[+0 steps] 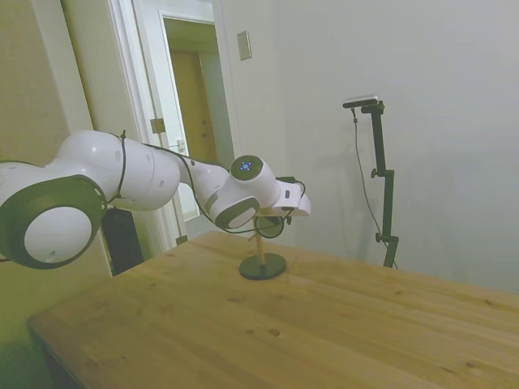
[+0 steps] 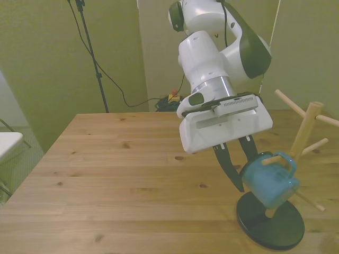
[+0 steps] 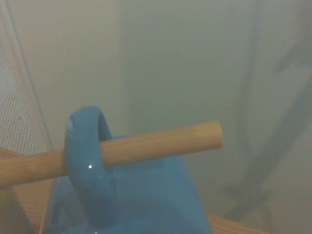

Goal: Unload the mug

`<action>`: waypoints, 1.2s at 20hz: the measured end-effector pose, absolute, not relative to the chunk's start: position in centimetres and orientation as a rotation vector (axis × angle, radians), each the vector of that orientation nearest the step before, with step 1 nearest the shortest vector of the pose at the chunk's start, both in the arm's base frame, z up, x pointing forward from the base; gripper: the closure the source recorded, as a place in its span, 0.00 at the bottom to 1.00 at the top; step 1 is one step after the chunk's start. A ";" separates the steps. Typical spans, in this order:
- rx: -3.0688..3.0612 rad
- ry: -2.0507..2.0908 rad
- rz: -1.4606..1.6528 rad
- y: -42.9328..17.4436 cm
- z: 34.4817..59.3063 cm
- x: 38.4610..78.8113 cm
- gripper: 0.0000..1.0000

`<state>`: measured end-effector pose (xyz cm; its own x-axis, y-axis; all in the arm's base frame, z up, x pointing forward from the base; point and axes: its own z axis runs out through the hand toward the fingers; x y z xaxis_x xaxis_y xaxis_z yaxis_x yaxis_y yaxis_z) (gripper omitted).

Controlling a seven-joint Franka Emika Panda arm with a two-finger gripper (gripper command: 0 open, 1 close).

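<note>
our claw [image 2: 241, 172] is spread around the mug's [image 2: 270, 183] rim while it hangs by its handle on a peg [image 2: 270, 158] near the bench's [image 2: 106, 174] corner (pulling sideways could topple the stand [image 2: 271, 222]).
</note>
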<state>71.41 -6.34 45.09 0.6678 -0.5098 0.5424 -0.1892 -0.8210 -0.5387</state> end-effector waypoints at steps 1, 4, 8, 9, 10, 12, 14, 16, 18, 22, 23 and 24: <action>-2.442 0.542 -0.984 -6.4 45.1 71.4 1.00; -2.441 0.531 -0.984 -6.3 45.2 71.3 1.00; -2.441 0.524 -0.980 -6.3 45.0 71.2 1.00; -2.442 0.523 -0.978 -6.3 44.9 71.2 1.00; -2.443 0.521 -0.977 -6.4 44.9 71.2 1.00; -2.442 0.520 -0.977 -6.5 44.9 71.1 1.00; -2.438 0.516 -0.981 -6.8 45.1 71.0 1.00; -2.432 0.514 -0.984 -7.1 45.4 70.9 1.00; -2.425 0.511 -0.986 -7.2 45.7 70.9 1.00; -2.410 0.507 -0.990 -7.2 46.4 70.7 1.00; -2.407 0.506 -0.992 -7.2 46.6 70.7 1.00; -2.405 0.505 -0.992 -7.2 46.7 70.6 1.00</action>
<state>70.65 -7.19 46.74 0.6679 -0.5021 0.5494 -0.1485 -0.8132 -0.5627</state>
